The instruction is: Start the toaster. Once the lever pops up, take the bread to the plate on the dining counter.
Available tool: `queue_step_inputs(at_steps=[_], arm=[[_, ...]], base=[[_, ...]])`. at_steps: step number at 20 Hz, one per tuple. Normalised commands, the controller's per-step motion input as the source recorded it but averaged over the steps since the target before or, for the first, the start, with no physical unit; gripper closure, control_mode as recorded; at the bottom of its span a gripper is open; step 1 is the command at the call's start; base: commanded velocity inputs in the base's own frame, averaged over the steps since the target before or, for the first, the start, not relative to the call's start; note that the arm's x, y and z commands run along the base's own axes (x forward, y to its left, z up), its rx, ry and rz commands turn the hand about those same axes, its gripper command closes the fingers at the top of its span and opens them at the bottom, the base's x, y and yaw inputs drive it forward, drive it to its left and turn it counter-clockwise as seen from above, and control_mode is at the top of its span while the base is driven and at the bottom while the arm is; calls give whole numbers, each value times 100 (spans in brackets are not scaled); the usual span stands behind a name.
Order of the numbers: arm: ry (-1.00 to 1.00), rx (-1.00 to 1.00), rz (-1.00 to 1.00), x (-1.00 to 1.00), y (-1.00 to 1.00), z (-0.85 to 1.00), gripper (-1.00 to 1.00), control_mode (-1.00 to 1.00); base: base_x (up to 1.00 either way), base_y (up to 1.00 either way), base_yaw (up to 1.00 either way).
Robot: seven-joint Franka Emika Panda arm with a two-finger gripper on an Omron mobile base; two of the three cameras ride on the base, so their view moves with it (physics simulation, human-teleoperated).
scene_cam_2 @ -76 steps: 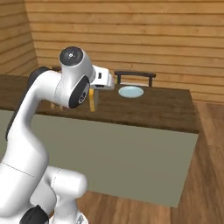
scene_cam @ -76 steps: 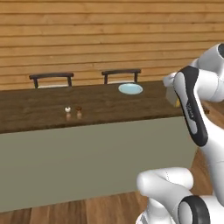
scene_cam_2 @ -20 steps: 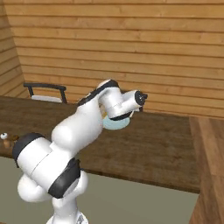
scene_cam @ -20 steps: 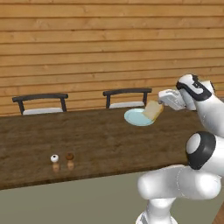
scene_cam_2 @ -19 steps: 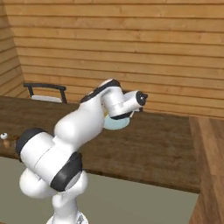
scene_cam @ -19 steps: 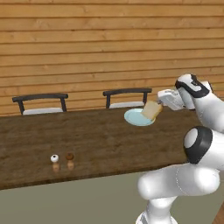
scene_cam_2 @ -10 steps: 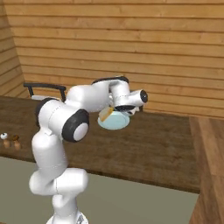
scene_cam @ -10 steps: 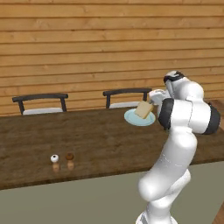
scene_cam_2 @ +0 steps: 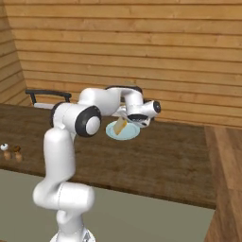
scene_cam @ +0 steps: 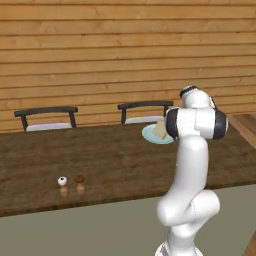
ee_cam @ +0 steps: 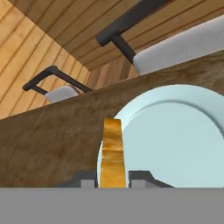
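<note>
The bread (ee_cam: 113, 153), a tan slice seen edge-on, stands upright between my two dark fingertips (ee_cam: 139, 176). My gripper (ee_cam: 113, 178) is shut on it. Just beyond and to the right lies the pale blue-green plate (ee_cam: 175, 140) on the dark wood dining counter (ee_cam: 52, 140). From the right base view, the gripper (scene_cam_2: 125, 122) holds the bread (scene_cam_2: 119, 126) tilted just above the plate (scene_cam_2: 126, 134). In the left base view the bread (scene_cam: 160, 129) hangs over the plate (scene_cam: 151, 135), with the hand hidden behind my own elbow joint.
Two tiny shakers (scene_cam: 71, 181) stand near the counter's front left, far from the plate. Two dark chairs (scene_cam: 47, 117) (scene_cam: 145, 107) sit behind the counter against the plank wall. A wide stretch of counter (scene_cam_2: 165, 160) runs to the right of the plate.
The arm has folded in, its elbow swinging in front of the base. The bread has travelled left and down to hang just over the plate. The gripper stays shut.
</note>
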Motion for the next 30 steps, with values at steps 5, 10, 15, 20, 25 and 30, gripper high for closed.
queue_step_inputs(at_steps=[5,10,15,20,25,30], arm=[[0,0,-2,29,16,-15,100,-100],[0,-3,-2,33,23,-14,100,-100],[0,-11,-5,51,9,-21,100,-100],[-2,-12,-3,19,11,-42,100,-100],[-17,-12,0,-23,19,-9,-100,-100],[-20,-14,0,-36,31,0,-100,-100]], base=[[0,0,0],[0,0,0],[0,0,0],[0,0,0],[0,0,0],[0,0,0]])
